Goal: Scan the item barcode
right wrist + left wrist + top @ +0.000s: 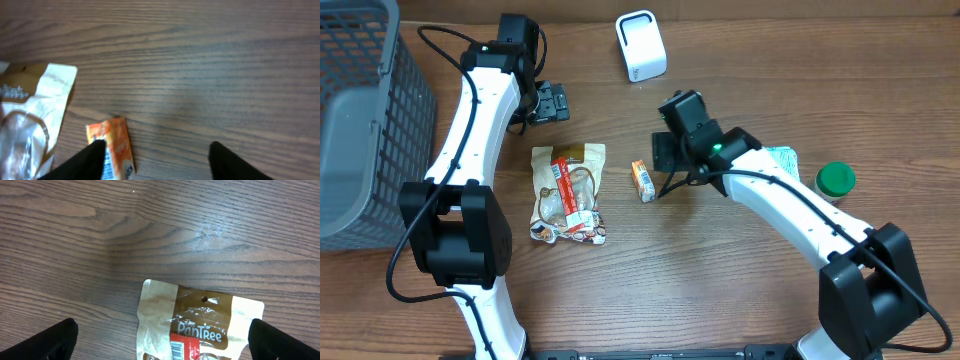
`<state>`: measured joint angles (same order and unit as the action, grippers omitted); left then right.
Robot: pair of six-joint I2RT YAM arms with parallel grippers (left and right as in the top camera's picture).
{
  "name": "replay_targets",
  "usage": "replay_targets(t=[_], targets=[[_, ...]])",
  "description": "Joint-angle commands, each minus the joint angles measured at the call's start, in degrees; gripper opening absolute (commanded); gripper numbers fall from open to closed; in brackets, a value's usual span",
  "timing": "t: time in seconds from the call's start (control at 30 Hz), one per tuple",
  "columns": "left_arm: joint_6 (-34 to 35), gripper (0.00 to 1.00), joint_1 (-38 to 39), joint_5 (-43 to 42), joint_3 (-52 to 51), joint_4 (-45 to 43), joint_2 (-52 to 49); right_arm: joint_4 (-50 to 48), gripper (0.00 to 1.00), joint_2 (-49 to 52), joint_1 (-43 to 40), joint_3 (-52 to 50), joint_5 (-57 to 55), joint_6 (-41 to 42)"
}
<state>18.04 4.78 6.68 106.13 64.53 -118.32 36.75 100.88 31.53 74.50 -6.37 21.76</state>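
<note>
A small orange packet with a barcode on it lies flat on the wooden table, right of centre. My right gripper hovers just right of it, open. In the right wrist view the orange packet sits at the left fingertip, partly covered by it, and part of the packet shows between the fingers of the right gripper. The white scanner stands at the back. My left gripper is open above the top edge of a snack bag, with nothing in the left gripper.
The crumpled brown and white snack bag lies left of the orange packet. A grey basket fills the left edge. A green lid and a pale packet lie at the right, beside my right arm.
</note>
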Motion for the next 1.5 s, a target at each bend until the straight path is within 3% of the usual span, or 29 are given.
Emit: replay_targets(t=[0.0, 0.1, 0.23, 1.13, 1.47], targets=[[0.17, 1.0, 0.13, -0.15, 0.9, -0.07, 1.73, -0.07, 0.58, 1.42, -1.09, -2.29, 2.69, 0.79], [0.17, 1.0, 0.13, -0.15, 0.9, -0.07, 1.73, -0.15, 0.38, 1.75, -1.4, -3.96, 3.56, 0.79], [0.17, 1.0, 0.13, -0.15, 0.9, -0.07, 1.73, -0.44, 0.04, 1.75, -1.2, -4.92, 5.97, 0.81], [0.17, 1.0, 0.13, -0.15, 0.9, -0.07, 1.73, -3.69, 0.07, 1.92, -0.63, -7.06, 9.7, 2.49], [0.17, 1.0, 0.13, -0.15, 0.9, -0.07, 1.73, -4.35, 0.04, 1.92, -0.35, -7.06, 13.55, 2.45]])
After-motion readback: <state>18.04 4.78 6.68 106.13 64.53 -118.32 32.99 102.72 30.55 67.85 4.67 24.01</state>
